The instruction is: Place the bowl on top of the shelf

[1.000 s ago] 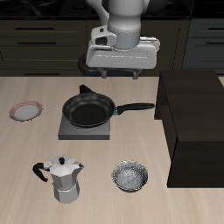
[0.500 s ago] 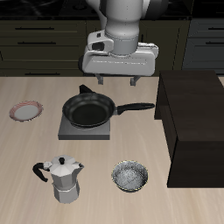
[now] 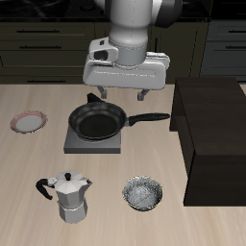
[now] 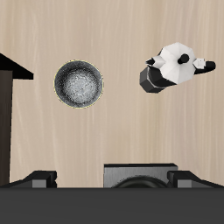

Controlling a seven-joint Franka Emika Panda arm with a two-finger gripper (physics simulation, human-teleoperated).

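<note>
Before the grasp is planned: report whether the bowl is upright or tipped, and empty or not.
Upright and empty. The bowl sits flat on the table beside the moka pot, its round opening facing up; the wrist view shows only its mottled inside.

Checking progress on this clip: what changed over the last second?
The tool came down and toward the table's front, now hanging over the frying pan, holding nothing. The bowl, shelf, moka pot and plate stayed put.

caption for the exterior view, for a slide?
Open gripper hovers above the frying pan; the bowl sits untouched beside the shelf.
</note>
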